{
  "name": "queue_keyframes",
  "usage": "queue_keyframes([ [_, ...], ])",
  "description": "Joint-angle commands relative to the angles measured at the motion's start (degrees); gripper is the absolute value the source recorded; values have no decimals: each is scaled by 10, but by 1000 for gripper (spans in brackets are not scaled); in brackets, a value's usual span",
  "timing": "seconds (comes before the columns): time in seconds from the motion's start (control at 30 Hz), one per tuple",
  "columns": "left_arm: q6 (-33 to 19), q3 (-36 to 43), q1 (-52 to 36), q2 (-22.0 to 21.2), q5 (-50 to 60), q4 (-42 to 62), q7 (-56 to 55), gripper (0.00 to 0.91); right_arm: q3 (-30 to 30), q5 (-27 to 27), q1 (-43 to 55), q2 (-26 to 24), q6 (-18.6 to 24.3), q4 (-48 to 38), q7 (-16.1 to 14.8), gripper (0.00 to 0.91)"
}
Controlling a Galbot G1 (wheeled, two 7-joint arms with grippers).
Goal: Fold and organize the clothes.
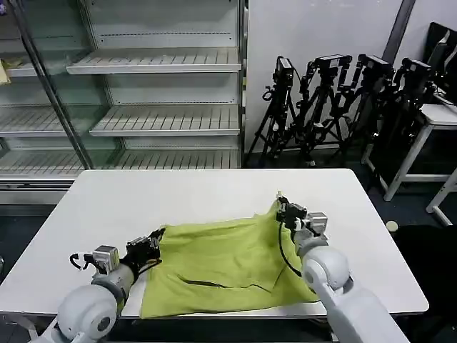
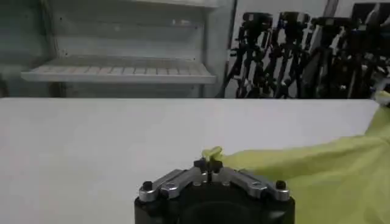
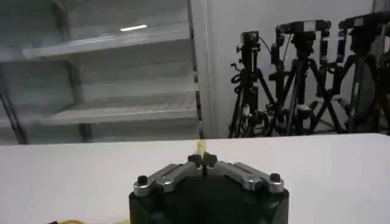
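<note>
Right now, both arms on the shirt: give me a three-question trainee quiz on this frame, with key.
1. True or false: the left gripper is shut on the T-shirt.
2. Where does the right gripper hold the T-shirt? A) at its far right corner, lifted off the table B) at the near hem C) at the middle of the cloth
3. Fill in: beyond the table, to the right of the shelves, stands a row of camera ____.

Key: 1 true; 2 A; 3 tripods.
</note>
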Motion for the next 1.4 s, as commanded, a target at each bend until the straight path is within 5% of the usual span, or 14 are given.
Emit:
queue_keyframes([
  [0.03, -6, -12, 61, 6, 24, -40, 3, 30, 77, -11, -153, -32, 14, 107, -32, 0],
  [0.5, -32, -23, 142, 11, 95, -56, 17, 30, 133, -32, -297, -16, 33, 145, -48, 0],
  [1.03, -61, -21, 198, -10, 210, -53, 15, 30, 128, -47, -313, 8, 16, 128, -41, 0],
  [1.07, -63, -19, 199, -11, 219, -52, 16, 30, 128, -48, -313, 11, 11, 129, -39, 534],
  [1.1, -64, -18, 200, -13, 223, -51, 16, 30, 127, -48, -313, 12, 3, 130, -39, 816],
  [1.13, -63, -17, 200, -15, 225, -50, 17, 40, 127, -49, -314, 13, 3, 131, -38, 907],
  [1.2, -63, -17, 202, -17, 231, -51, 17, 60, 126, -52, -317, 14, 3, 135, -39, 907],
  [1.27, -61, -19, 204, -19, 236, -53, 17, 907, 127, -53, -320, 13, 5, 144, -39, 907],
  [1.4, -63, -31, 211, -25, 230, -71, 15, 907, 135, -52, -326, 11, 8, 166, -39, 907],
])
